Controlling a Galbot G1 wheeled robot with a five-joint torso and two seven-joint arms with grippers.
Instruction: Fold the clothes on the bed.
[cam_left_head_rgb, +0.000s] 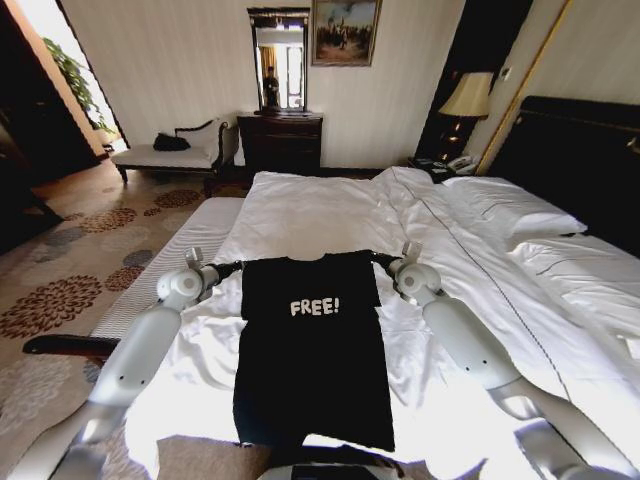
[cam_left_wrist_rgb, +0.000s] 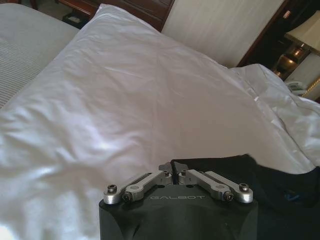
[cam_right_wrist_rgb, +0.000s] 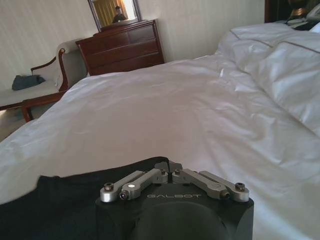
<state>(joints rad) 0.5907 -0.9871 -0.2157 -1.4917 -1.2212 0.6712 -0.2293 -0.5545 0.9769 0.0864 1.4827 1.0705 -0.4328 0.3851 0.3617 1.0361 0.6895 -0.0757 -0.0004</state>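
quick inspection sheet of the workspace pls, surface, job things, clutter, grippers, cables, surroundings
surface: bed with a rumpled white duvet; pillows toward the dark headboard.
job's things: black T-shirt with white FREE! lettering, spread lettering-up on the duvet, its top edge pulled straight between the two grippers.
clutter: nothing seen on the duvet besides the shirt.
grippers: left gripper shut on the shirt's top corner on the left; right gripper shut on the corner on the right.
cables: nothing seen.
surroundings: dark dresser with mirror, upholstered bench, bedside lamp, patterned carpet.
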